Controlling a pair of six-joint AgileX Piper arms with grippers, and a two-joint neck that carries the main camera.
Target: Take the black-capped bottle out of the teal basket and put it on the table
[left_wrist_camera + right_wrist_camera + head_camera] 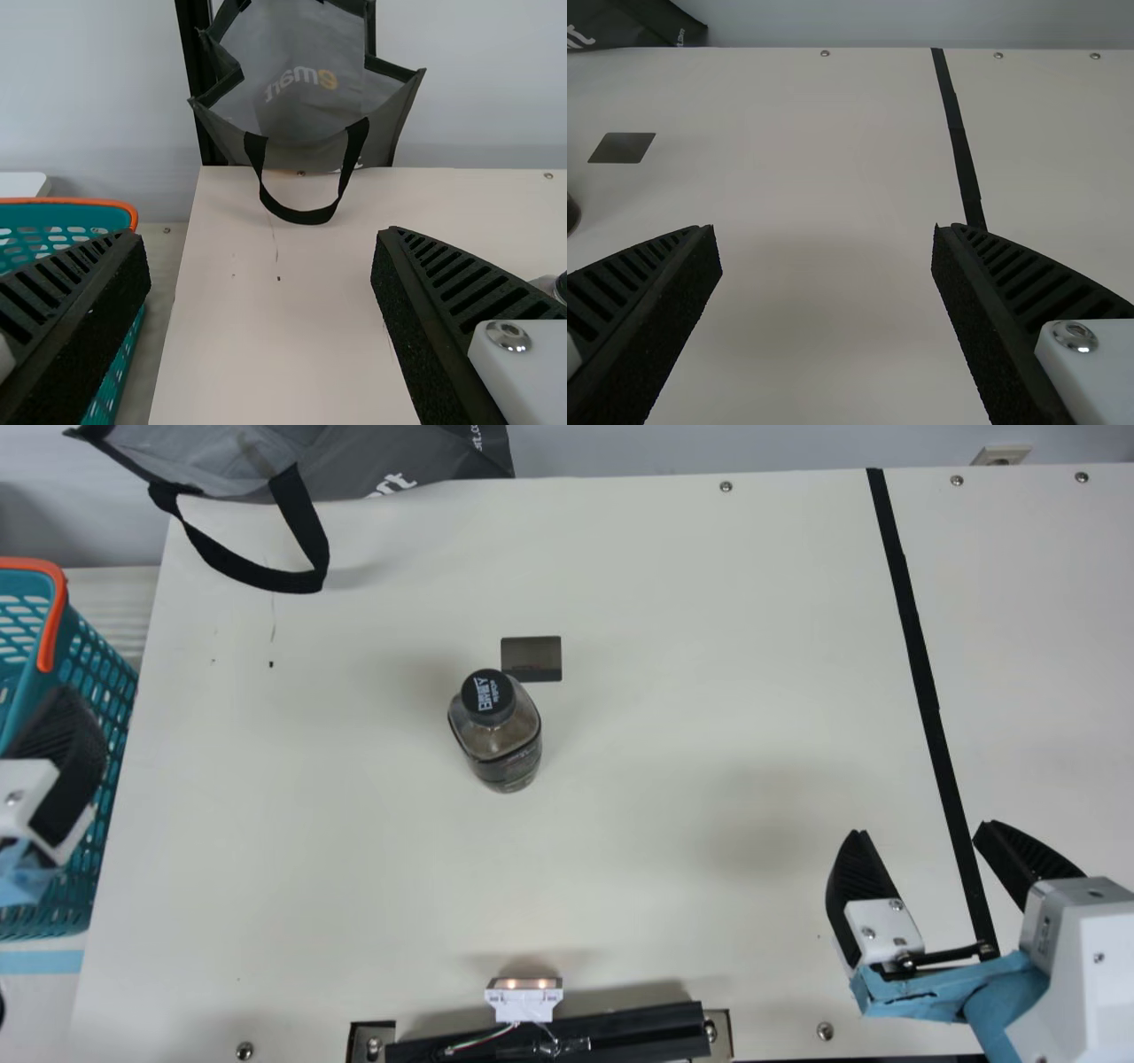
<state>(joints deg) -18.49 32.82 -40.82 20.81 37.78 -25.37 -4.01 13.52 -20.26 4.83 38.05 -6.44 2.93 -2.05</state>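
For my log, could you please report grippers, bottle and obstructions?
Left gripper, right gripper open, empty. Black-capped bottle upright on table, outside teal basket. No obstruction seen.

A plain, pale blue-grey wall [496, 97] stands behind the cream surface [673, 602], with a black upright [189, 80] against it in the left wrist view. A black strip [919, 646] runs at a slant down the surface's right part in the main view, and small round screws [726, 486] dot its far edge. A dark rectangle [532, 654] lies near the middle. Beyond the left edge, a light blue band [40, 962] crosses a pale area. Diffuse light leaves soft, blurry shadows [771, 833] on the surface
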